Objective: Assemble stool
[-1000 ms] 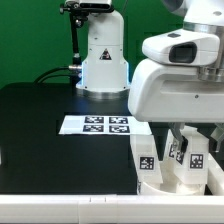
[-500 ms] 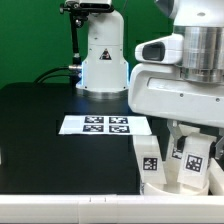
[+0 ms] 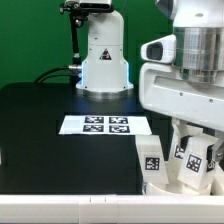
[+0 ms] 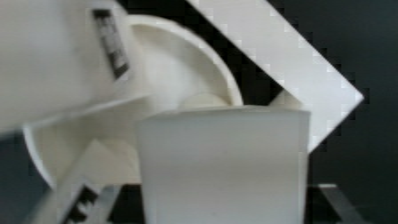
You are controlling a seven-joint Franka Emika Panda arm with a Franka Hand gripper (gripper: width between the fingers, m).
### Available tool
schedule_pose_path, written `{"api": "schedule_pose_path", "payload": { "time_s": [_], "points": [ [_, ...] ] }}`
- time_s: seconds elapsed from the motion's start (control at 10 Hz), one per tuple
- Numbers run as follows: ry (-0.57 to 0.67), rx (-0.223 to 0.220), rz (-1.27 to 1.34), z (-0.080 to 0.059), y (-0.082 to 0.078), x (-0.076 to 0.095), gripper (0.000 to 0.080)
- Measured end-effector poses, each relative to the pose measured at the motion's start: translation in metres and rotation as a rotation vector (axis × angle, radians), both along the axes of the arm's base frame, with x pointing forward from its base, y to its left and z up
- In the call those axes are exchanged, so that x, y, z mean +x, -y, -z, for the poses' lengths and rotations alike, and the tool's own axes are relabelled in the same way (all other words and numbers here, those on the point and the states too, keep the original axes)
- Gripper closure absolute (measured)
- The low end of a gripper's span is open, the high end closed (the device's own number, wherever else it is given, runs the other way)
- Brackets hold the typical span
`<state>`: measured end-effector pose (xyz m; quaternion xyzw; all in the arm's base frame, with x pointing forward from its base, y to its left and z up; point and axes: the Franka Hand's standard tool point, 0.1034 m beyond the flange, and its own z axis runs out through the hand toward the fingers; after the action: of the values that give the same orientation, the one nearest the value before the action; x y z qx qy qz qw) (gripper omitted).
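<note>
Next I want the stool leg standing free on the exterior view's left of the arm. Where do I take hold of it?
Probably grip the stool leg on its upper half, coming straight down from above. It stands upright on the seat, its top is clear, and its flat opposite faces suit two fingers. The gripper's fingers are visible below the arm.

A black counter (image 3: 40, 130) is filling the lower left and middle of the exterior view. The marker board (image 3: 105, 125) is lying flat on it near the centre. The white robot base (image 3: 104, 62) is standing at its far edge, and the stool (image 3: 180, 165) is sitting at lower right.
</note>
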<state>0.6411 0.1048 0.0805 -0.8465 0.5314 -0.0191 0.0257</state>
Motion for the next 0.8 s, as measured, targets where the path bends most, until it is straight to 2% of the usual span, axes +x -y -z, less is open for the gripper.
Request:
{"api": "schedule_pose_path", "payload": {
  "time_s": [0.2, 0.4, 0.5, 0.6, 0.7, 0.8],
  "points": [
    [0.071, 0.042, 0.418, 0.001, -0.003, -0.002, 0.0465],
    [0.069, 0.048, 0.465, 0.001, -0.003, -0.002, 0.0465],
    [0.070, 0.041, 0.414, 0.002, -0.003, -0.002, 0.0357],
    [0.066, 0.033, 0.340, 0.001, -0.002, -0.002, 0.0357],
    [0.071, 0.023, 0.136, -0.006, 0.000, 0.001, 0.0228],
    [0.084, 0.015, -0.058, -0.010, 0.000, 0.002, 0.0167]
  ]
}}
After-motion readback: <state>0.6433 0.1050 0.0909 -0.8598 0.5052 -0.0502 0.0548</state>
